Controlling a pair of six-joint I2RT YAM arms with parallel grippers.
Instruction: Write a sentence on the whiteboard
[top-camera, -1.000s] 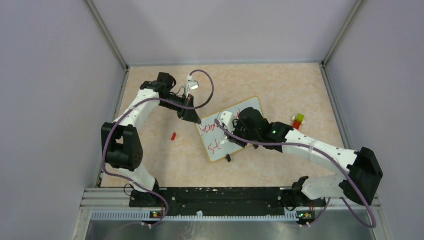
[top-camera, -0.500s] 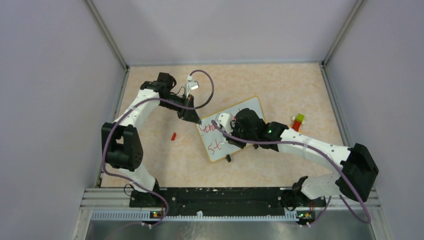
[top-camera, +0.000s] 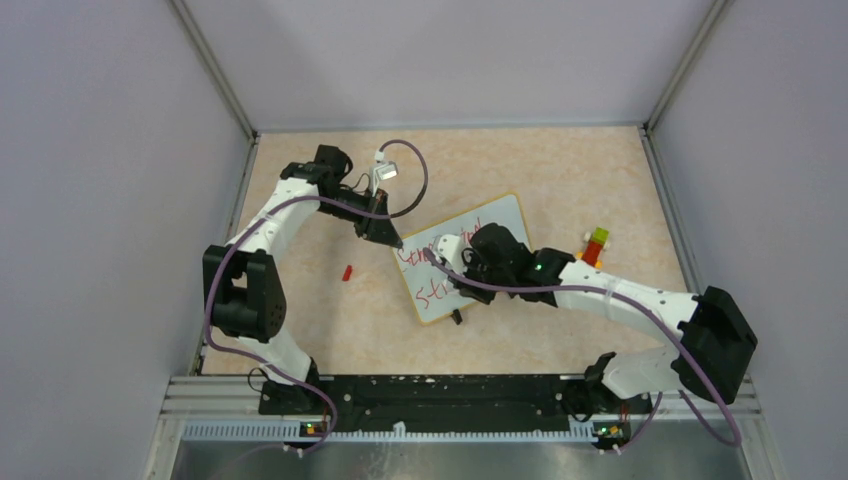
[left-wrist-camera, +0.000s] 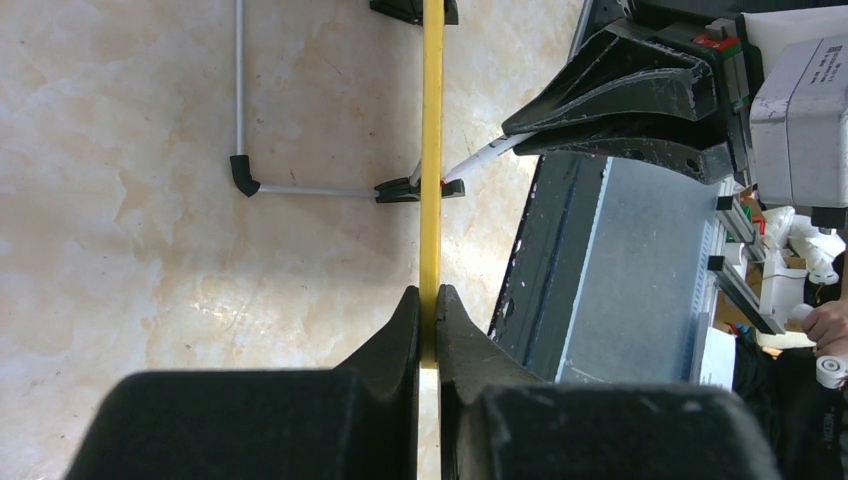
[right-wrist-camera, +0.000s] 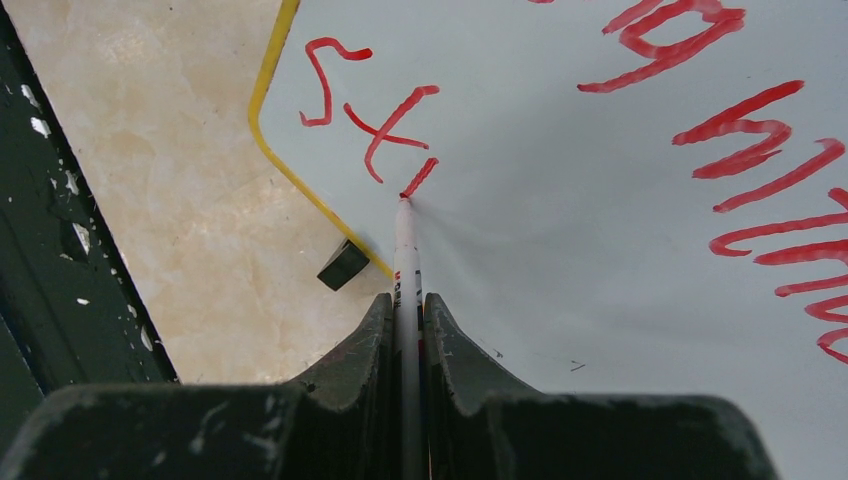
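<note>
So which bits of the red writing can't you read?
- Top view: the sentence is too small, and the right arm covers the whiteboard's middle.
- Right wrist view: the upper line runs off the top and right edges.
- Left wrist view: the board is edge-on in the left gripper, so its face is hidden.

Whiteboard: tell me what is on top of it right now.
Red sentence strokes, the lower line begun as "St" plus a short stroke, and the marker tip touching the whiteboard, held by the right gripper. From above, that arm covers part of the writing.
</note>
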